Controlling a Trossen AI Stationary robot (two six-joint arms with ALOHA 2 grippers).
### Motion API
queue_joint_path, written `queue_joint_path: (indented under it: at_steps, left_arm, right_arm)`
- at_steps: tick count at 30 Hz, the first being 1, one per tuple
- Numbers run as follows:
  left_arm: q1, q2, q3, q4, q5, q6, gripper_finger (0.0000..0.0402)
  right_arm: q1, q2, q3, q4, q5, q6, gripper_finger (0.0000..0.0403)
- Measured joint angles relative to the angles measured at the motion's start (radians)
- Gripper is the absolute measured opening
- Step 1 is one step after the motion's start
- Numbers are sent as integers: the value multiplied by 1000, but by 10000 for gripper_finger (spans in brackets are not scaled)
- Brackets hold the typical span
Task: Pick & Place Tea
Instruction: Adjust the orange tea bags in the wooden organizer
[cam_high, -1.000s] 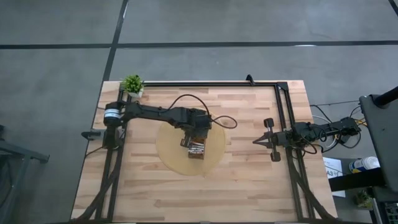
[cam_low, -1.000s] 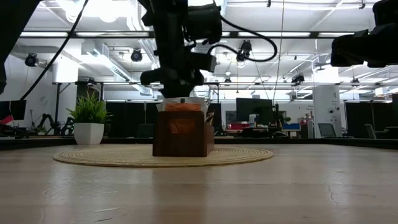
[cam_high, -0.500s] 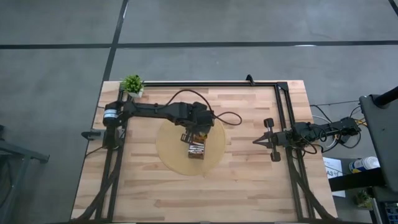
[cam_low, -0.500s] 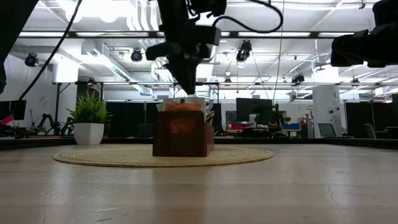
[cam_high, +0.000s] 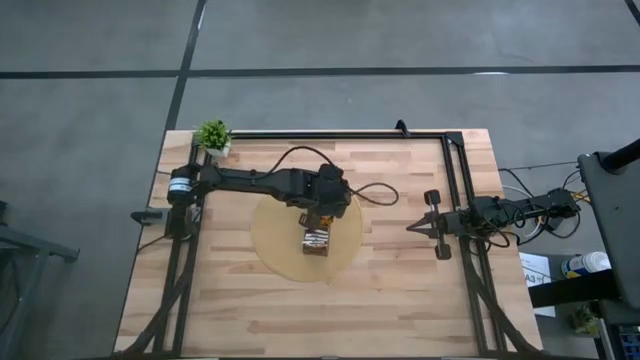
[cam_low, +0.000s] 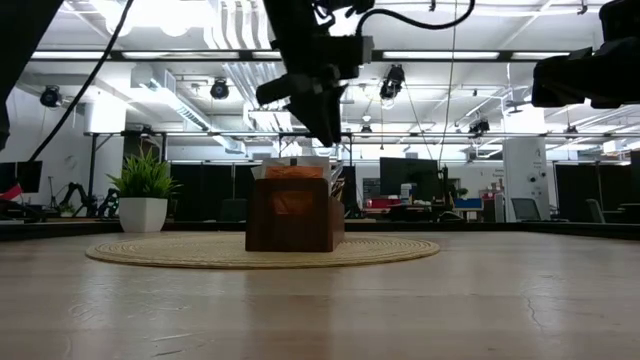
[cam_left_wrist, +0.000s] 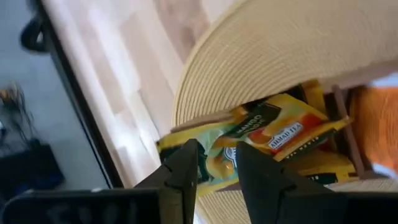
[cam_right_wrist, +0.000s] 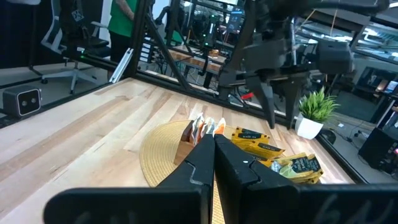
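Observation:
A brown wooden box (cam_high: 316, 243) (cam_low: 290, 215) stands on a round woven mat (cam_high: 270, 245), with orange sachets (cam_low: 292, 172) (cam_left_wrist: 379, 118) upright in it. Yellow and green-and-yellow sachets (cam_left_wrist: 273, 127) (cam_right_wrist: 255, 140) lie flat at the box's far end, overlapping its brown wall in the left wrist view. My left gripper (cam_high: 322, 208) (cam_low: 328, 138) (cam_left_wrist: 217, 155) hangs above the box's far right corner and points down. A narrow gap shows between its fingers, and nothing is pinched there. My right gripper (cam_high: 412, 227) (cam_right_wrist: 213, 146) waits shut near the table's right side.
A small potted plant (cam_high: 213, 135) (cam_low: 147, 195) stands at the far left corner. A black frame rail (cam_high: 452, 190) runs along the far and right sides. Bare wood lies on the near half of the table (cam_high: 300, 320) and between the mat and my right gripper.
My left gripper has risen from the top of the box and moved toward the table's right and far edges. It now hangs clear above the box. The box and its sachets have stayed where they were.

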Motion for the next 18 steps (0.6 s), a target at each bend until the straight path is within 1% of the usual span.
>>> queue_joint_path:
  at_steps: [2,4,13,18]
  left_arm:
    - [0,7,-1,5,1,61,104]
    - [3,7,-1,32,3,82,104]
    - [20,47,-1,110,9,60,104]
    - [19,86,-2,92,10,58,104]
  right_arm:
    - [0,0,0,0,0,0,8]
    - [0,0,0,0,0,0,8]
    - [0,0,0,0,0,0,8]
    - [0,0,0,0,0,0,8]
